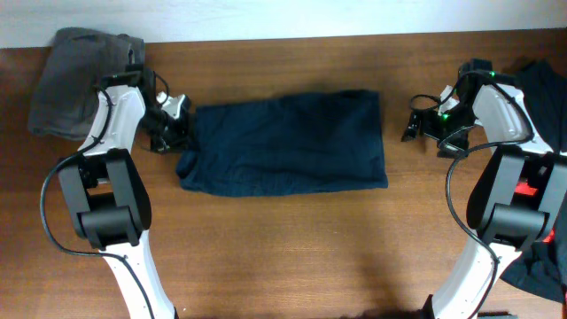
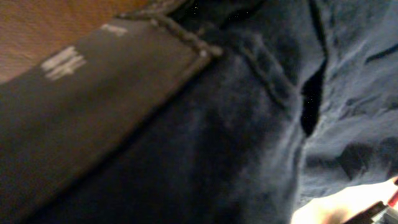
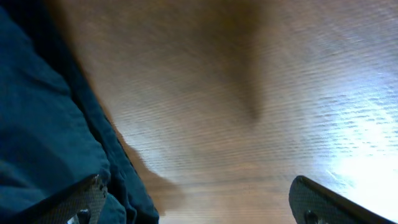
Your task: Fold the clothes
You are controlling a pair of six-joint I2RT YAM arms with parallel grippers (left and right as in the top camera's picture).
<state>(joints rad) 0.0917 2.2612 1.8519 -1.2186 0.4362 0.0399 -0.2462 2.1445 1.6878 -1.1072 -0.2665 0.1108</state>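
The clothes' large navy-blue garment [image 1: 288, 142] lies folded into a rectangle at the table's centre. My left gripper [image 1: 175, 131] is at its left edge, where the fabric bunches up. Dark navy cloth [image 2: 236, 137] with a seam and a label fills the left wrist view and hides the jaws, which are shut on this edge. My right gripper [image 1: 415, 126] hovers just off the garment's right edge, open wide. In the right wrist view its fingers [image 3: 87, 199] span bare wood, with the navy garment [image 3: 43, 124] at the left finger.
A grey-olive garment [image 1: 75, 80] is piled at the back left corner. Black and red clothes [image 1: 542, 97] lie along the right edge behind my right arm. Brown wooden table [image 1: 292, 248] stretches in front of the navy garment.
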